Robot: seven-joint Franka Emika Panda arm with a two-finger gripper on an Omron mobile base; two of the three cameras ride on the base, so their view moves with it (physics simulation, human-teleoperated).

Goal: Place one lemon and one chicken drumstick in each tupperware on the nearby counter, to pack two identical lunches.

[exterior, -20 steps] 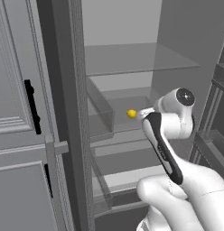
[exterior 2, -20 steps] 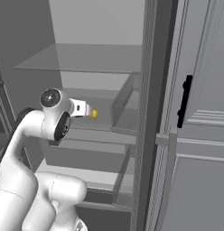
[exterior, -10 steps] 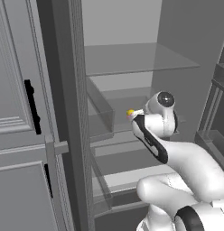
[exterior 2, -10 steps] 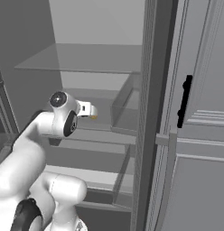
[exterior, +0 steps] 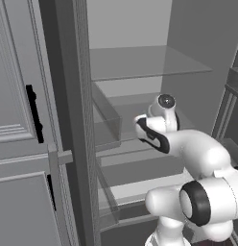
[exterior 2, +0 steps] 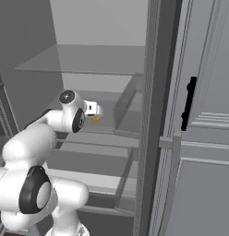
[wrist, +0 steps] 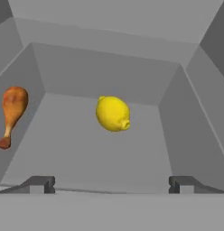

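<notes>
Flat, even light; sharp; shadowless

Both base views look forward and slightly down into an open cabinet with shelves (exterior: 149, 65) and a drawer (exterior 2: 130, 108), one from behind the arm's left, one from its right. The hand view sits close inside that drawer, facing a lemon (wrist: 113, 113) at frame centre.

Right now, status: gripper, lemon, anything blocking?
Gripper open, empty, inside the fridge drawer. Lemon dead ahead between the fingertips' line, untouched. Chicken drumstick off to the side by the wall. Nothing between gripper and lemon.
</notes>
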